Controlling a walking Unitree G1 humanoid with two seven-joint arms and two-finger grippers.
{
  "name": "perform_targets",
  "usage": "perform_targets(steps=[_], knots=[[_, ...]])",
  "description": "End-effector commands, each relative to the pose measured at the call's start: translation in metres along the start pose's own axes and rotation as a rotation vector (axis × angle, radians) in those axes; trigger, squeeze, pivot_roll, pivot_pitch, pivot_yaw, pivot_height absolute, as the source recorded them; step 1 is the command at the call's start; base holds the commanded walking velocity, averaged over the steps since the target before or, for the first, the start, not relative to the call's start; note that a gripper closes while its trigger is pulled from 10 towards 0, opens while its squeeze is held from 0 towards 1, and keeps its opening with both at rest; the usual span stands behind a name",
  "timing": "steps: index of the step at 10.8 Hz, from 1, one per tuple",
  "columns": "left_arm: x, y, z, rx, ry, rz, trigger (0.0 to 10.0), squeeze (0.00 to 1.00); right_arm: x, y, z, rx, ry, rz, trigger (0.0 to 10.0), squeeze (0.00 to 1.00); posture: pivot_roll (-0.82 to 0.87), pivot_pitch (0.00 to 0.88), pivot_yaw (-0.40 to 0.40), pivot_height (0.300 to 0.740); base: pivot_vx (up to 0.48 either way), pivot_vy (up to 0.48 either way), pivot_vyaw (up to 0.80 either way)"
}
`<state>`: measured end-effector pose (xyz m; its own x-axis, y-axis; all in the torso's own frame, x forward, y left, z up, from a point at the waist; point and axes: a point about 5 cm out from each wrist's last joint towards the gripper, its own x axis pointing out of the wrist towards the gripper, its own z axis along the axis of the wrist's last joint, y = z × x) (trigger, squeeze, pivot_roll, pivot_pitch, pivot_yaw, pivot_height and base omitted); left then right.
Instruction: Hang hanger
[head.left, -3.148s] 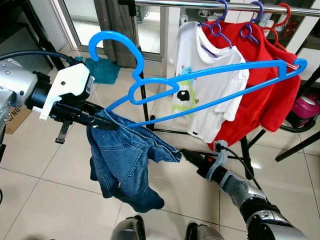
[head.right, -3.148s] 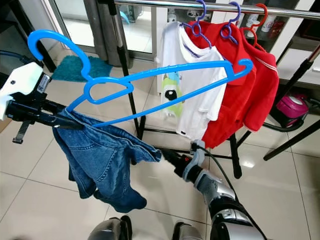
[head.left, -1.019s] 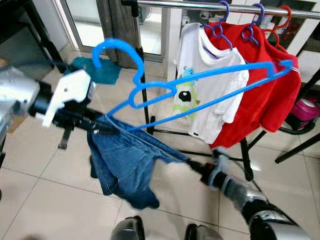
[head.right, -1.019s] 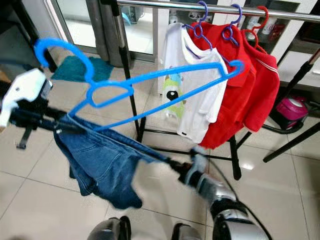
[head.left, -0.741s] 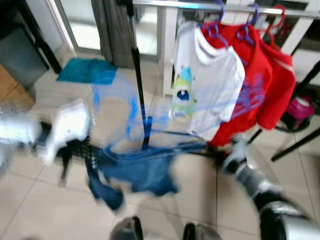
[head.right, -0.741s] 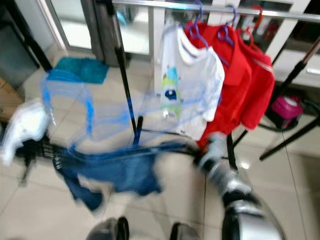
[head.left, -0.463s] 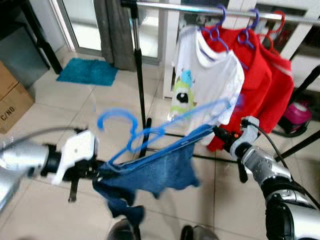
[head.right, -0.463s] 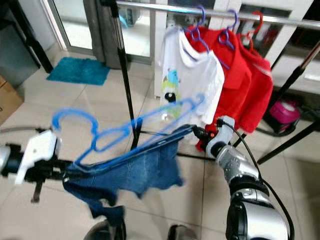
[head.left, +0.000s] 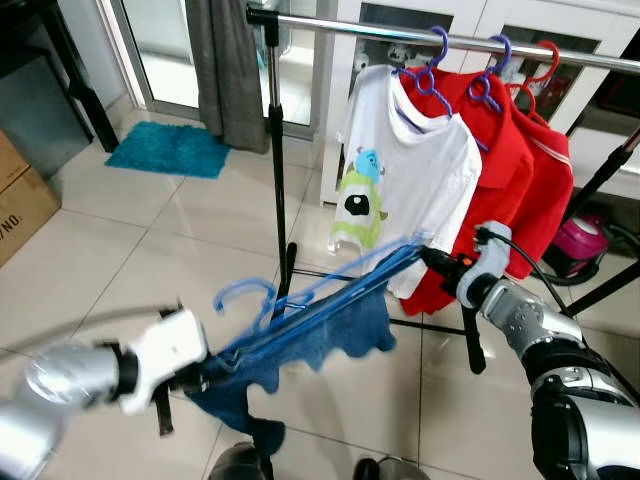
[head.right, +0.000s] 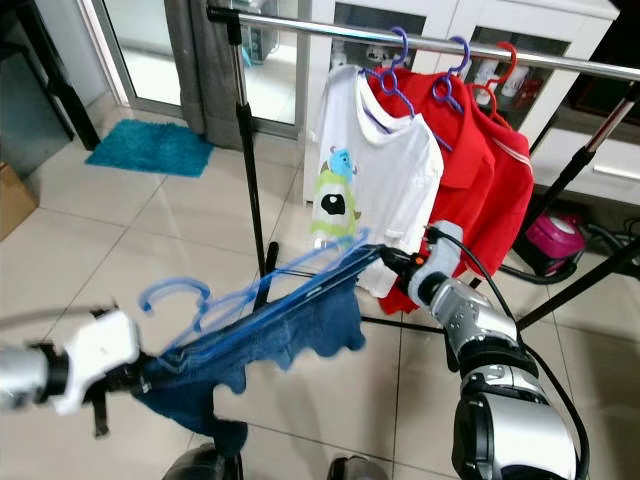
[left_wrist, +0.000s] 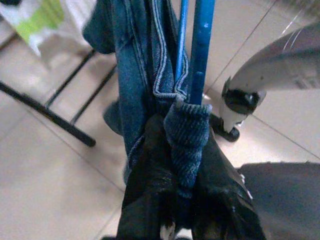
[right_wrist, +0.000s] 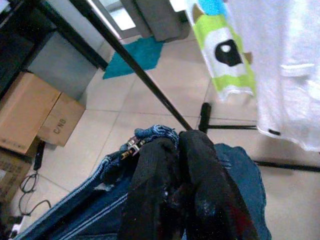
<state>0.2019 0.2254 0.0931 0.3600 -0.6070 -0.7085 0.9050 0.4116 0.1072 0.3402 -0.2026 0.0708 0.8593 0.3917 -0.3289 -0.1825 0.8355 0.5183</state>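
— Lower now, the left gripper and the hanger (head.left: 300, 300) are sitting well below where they were three seconds ago, when its hook was riding near the rail (head.left: 420, 38); the jeans (head.left: 310, 345) are stretching out between the arms instead of dangling in a bunch.

— Where is the hanger lying against the rail?

— Under it and toward the robot, tilted, its hook (head.left: 240, 295) pointing away from the rail's clothes and its far tip reaching the hem of the white shirt (head.left: 405, 190).

— What are the fingers doing?

— The left gripper (head.left: 205, 375) is clenching the jeans' waistband and the blue bar together, low beside the rail's post (head.left: 278, 170). The right gripper (head.left: 432, 258) is pinching the other end of the denim, just before the red shirts (head.left: 520, 180) hanging from the rail.

— And the jeans?

— Draping along the hanger, one leg trailing toward the floor (head.left: 120, 240).
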Motion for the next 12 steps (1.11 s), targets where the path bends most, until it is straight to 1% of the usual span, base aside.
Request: perform_targets(steps=[1,2,3,4,5,6,7,8,9,10,11,12], knots=[[-0.006,-0.003,-0.036,-0.073,0.184,0.008,0.0,0.00,-0.014,-0.010,0.051,-0.071,-0.166,-0.073,0.0,0.00,0.02,0.030,-0.059,0.740,0.000,0.000,0.00],[-0.001,-0.005,-0.041,-0.090,0.212,0.006,0.0,0.00,-0.012,-0.004,0.055,-0.086,-0.165,-0.052,0.0,0.00,0.02,0.023,-0.065,0.740,0.000,0.000,0.00],[0.003,0.000,-0.047,-0.072,0.260,0.024,0.0,0.00,-0.011,0.000,0.059,-0.106,-0.163,-0.032,0.0,0.00,0.02,0.018,-0.073,0.740,0.000,0.000,0.00],[0.005,0.002,-0.051,-0.073,0.282,0.041,0.0,0.00,-0.010,0.003,0.060,-0.114,-0.163,-0.023,0.0,0.00,0.02,0.018,-0.074,0.740,0.000,0.000,0.00],[0.008,0.012,-0.066,-0.051,0.370,0.117,0.0,0.00,-0.008,0.012,0.064,-0.137,-0.165,0.010,0.0,0.00,0.01,0.016,-0.074,0.740,0.000,0.000,0.00],[0.010,0.019,-0.070,-0.070,0.386,0.187,0.0,0.00,-0.008,0.016,0.065,-0.141,-0.164,0.026,0.0,0.00,0.01,0.016,-0.074,0.740,0.000,0.000,0.00],[0.013,0.025,-0.076,-0.097,0.416,0.234,0.0,0.00,-0.006,0.025,0.063,-0.141,-0.157,0.064,0.0,0.00,0.01,0.018,-0.081,0.740,0.000,0.000,0.00],[0.014,0.029,-0.078,-0.115,0.431,0.251,0.0,0.00,-0.006,0.032,0.061,-0.147,-0.148,0.094,0.0,0.00,0.01,0.022,-0.085,0.740,0.000,0.000,0.00],[0.015,0.039,-0.077,-0.107,0.439,0.279,0.0,0.00,-0.005,0.046,0.059,-0.158,-0.135,0.149,0.0,0.00,0.01,0.028,-0.092,0.740,0.000,0.000,0.00],[0.017,0.043,-0.076,-0.103,0.439,0.280,0.0,0.00,-0.005,0.056,0.055,-0.198,-0.111,0.180,0.0,0.00,0.01,0.034,-0.091,0.740,0.000,0.000,0.00],[0.017,0.044,-0.077,-0.105,0.442,0.276,0.0,0.00,-0.006,0.059,0.054,-0.217,-0.103,0.188,0.0,0.00,0.01,0.034,-0.091,0.740,0.000,0.000,0.00],[0.017,0.044,-0.084,-0.130,0.510,0.215,0.0,0.00,-0.006,0.075,0.048,-0.346,-0.068,0.205,0.0,0.00,0.01,0.037,-0.081,0.740,0.000,0.000,0.00]])
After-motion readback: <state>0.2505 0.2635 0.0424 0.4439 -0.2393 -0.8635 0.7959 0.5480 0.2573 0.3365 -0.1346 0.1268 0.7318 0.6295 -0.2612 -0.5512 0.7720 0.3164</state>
